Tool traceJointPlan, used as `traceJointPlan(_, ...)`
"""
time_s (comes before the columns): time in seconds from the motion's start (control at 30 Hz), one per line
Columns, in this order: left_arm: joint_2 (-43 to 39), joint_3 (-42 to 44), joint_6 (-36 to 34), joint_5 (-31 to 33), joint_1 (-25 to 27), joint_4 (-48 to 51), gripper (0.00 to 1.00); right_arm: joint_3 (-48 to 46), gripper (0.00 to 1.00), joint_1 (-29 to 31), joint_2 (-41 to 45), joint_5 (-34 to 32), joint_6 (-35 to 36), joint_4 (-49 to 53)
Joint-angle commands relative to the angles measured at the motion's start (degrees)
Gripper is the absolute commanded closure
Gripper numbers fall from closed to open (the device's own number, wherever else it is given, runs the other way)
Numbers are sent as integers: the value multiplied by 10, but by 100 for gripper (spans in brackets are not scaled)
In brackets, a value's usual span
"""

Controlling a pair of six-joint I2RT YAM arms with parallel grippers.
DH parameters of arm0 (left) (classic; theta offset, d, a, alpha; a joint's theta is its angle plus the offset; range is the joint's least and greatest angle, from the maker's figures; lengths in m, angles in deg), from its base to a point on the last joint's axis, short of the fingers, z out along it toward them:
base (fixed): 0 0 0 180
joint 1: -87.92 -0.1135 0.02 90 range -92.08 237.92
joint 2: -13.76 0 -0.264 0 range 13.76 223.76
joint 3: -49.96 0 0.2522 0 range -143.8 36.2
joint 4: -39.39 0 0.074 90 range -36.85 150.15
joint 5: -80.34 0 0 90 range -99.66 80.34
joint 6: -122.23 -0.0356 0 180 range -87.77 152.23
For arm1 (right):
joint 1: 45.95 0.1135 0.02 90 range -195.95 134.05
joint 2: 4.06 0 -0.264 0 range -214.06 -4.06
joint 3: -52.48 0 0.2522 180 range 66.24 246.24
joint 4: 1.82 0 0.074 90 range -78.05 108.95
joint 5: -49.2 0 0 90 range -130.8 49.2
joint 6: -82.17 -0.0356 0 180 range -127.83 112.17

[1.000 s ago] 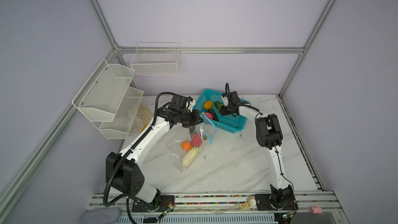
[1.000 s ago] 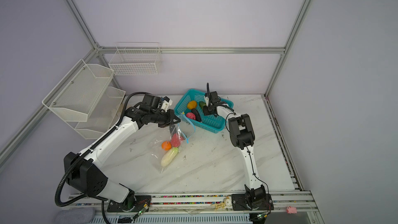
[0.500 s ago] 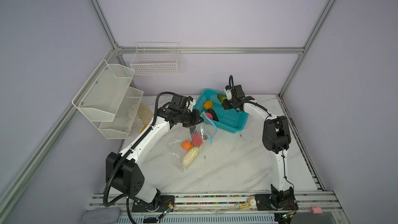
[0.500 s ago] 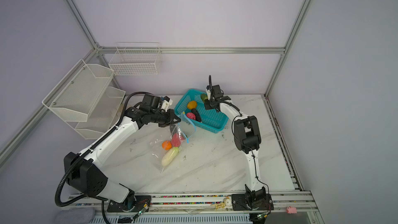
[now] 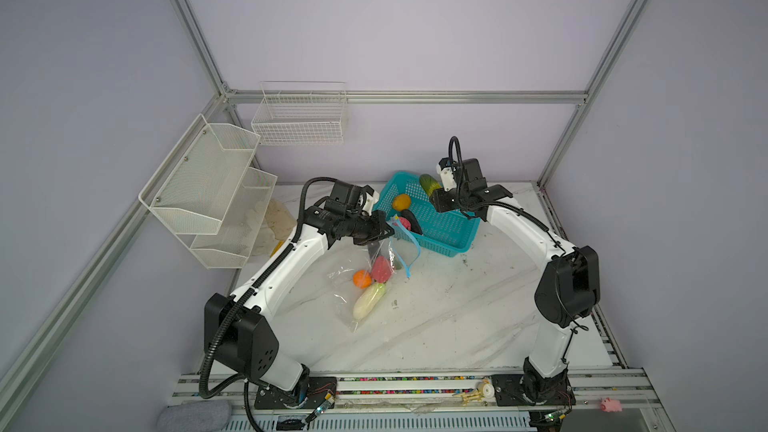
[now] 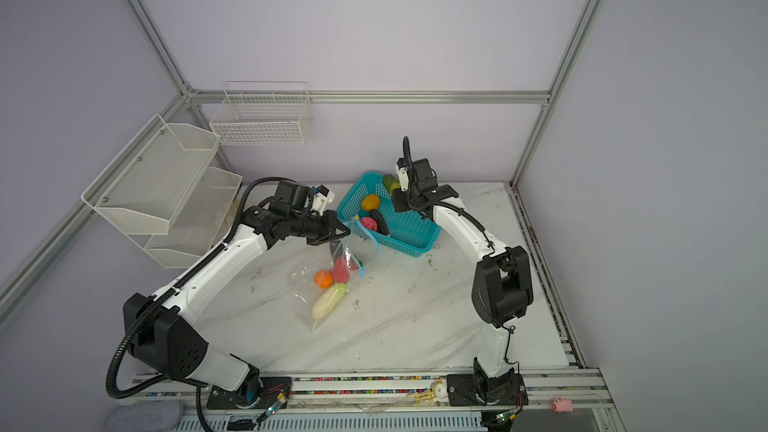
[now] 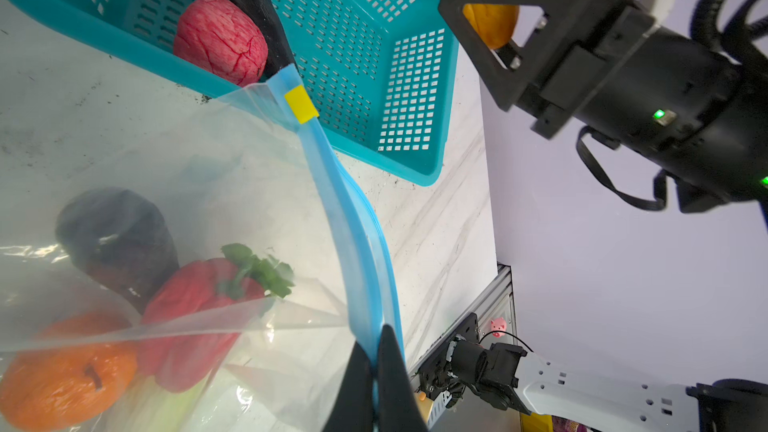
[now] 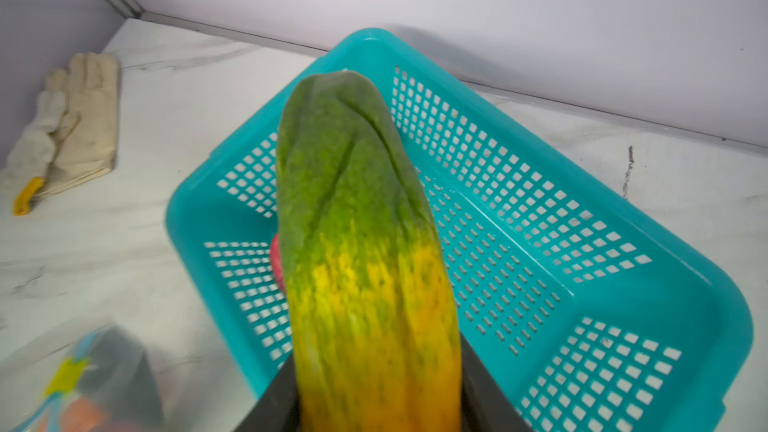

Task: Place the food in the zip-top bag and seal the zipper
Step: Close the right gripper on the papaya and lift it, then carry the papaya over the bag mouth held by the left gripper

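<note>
While I hold the zipper (image 7: 332,172) pinched in my left gripper (image 7: 375,351) | my right gripper (image 5: 435,198) clamps cucumber (image 8: 357,218) above teal basket (image 5: 444,230)

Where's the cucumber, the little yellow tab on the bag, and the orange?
cucumber (image 8: 361,243): right wrist view, on its middle, where green turns yellow.
yellow tab (image 7: 301,103): left wrist view, on its flat face.
orange (image 5: 362,278): in a top view, on its round middle.

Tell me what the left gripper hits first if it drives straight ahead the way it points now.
Most likely the teal basket: the left gripper, shut on the zipper, points at its nearest wall, though height is unclear.
</note>
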State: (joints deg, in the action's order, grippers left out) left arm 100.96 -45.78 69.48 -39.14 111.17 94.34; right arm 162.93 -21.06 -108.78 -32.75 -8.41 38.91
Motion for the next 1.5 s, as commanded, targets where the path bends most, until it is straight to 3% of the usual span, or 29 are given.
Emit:
traceJointPlan(0.0, 0, -22, -12, -18, -4, -22, 100, -13, 55, 19, 45, 5, -9, 49)
traceJointPlan(0.23, -8, -19, -12, -16, -4, -21, 100, -21, 54, 64, 105, 3, -13, 144)
traceJointPlan(0.4, -13, -15, -10, -16, -4, -21, 100, -22, 54, 71, 134, 49, -5, 188)
traceJointPlan(0.53, -16, -15, -9, -16, -4, -21, 100, -46, 54, 71, 150, 115, -4, 184)
traceJointPlan(0.73, -20, -14, -10, -15, -4, -21, 100, -72, 54, 73, 160, 158, 3, 192)
traceJointPlan(1.23, -28, -12, -7, -11, -4, -22, 100, -85, 55, 75, 130, 242, 20, 178)
traceJointPlan(1.47, -33, -6, -9, -8, -4, -21, 100, -88, 56, 79, 114, 235, 23, 181)
